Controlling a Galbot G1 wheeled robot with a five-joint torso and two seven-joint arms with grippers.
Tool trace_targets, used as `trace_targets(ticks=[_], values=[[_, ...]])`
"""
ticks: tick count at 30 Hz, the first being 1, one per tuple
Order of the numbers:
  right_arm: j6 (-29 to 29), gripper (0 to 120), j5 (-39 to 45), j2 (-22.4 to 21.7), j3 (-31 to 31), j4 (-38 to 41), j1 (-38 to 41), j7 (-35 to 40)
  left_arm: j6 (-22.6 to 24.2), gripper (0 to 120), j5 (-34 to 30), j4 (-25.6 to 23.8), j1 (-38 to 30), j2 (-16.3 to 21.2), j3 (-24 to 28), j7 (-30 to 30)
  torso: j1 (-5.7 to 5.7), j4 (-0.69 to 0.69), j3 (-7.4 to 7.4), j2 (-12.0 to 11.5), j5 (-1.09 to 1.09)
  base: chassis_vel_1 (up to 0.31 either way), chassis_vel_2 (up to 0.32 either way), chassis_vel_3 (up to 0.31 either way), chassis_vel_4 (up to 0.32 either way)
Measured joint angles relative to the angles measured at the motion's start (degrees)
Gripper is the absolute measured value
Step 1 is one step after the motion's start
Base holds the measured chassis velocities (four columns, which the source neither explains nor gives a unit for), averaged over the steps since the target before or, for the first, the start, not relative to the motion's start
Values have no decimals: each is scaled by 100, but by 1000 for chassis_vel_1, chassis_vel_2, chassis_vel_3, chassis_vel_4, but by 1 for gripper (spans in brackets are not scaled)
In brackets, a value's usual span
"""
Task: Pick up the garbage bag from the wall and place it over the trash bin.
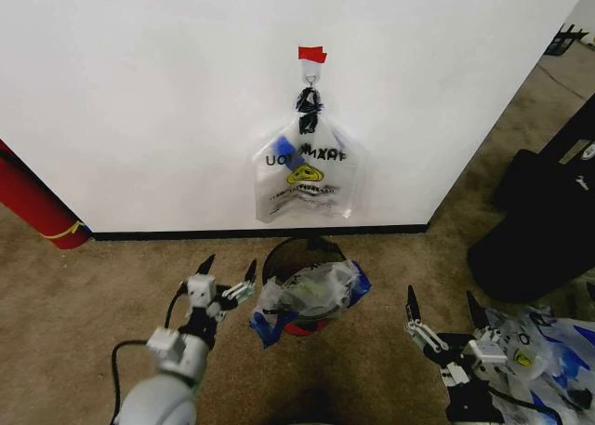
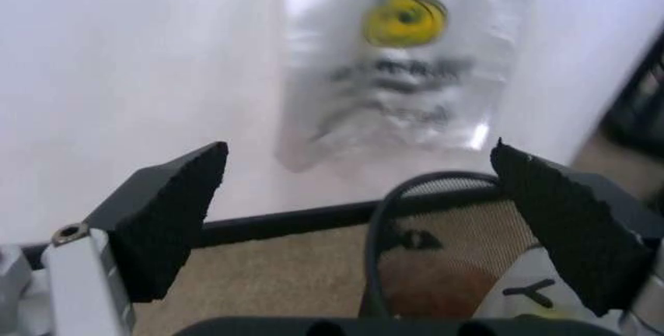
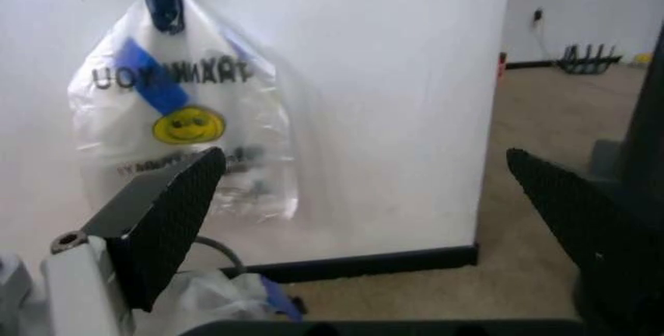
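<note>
White wall (image 1: 167, 99) fills the upper part of the head view, with a black baseboard (image 1: 186, 232) where it meets the brown carpet (image 1: 93, 285). On the wall, a little right of centre, a red tape strip (image 1: 311, 54) sits just above a small metal hook (image 1: 311, 77). From this hook hangs the garbage bag (image 1: 305, 179), clear plastic with a yellow smiley face, black letters and blue print.

Directly below it, on the carpet near the baseboard, stands the trash bin (image 1: 302, 285). Another clear plastic bag (image 1: 311, 295) with blue print is already lying in and over its mouth; how well it covers the rim is difficult to see.

At lower left, the left gripper (image 1: 228, 274) is just beside the bin, its jaws spread apart and holding nothing. At lower right, the right gripper (image 1: 442, 313) is also released and empty, next to a pile of similar bags (image 1: 539, 351). A red cylinder (image 1: 33, 202) leans at the left edge.
</note>
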Motion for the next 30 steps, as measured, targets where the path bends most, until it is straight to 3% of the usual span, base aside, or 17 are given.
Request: trace_targets(ticks=[3,4,8,14,16,22,30], values=[[36,100,-72,59,58,141,-178,4,333,100,-257,361,-739,198,393,245,0,7,0,-1,-1,0,0,0,0],[36,100,-72,59,58,141,-178,4,333,100,-257,361,-739,198,393,245,0,7,0,-1,-1,0,0,0,0],[58,100,-85,134,163,209,-239,0,910,100,-699,684,-1826,407,992,537,0,1,0,0,0,0,0,0,0],[114,100,-135,243,205,178,-263,-9,1720,100,-1475,1309,-3227,695,1742,1080,0,9,1,-1,0,0,0,0,0],[172,100,-173,278,174,113,-282,-10,1951,100,-1683,1627,-3714,697,1967,1233,0,4,1,-1,-1,0,0,0,0],[216,100,-171,297,199,65,-261,-8,2646,100,-2199,2392,-4766,595,2663,1790,0,6,0,-1,0,0,0,0,0],[215,100,-95,305,328,55,-238,13,2990,99,-2191,3428,-5301,251,3085,2161,0,6,0,-1,0,0,0,0,0]])
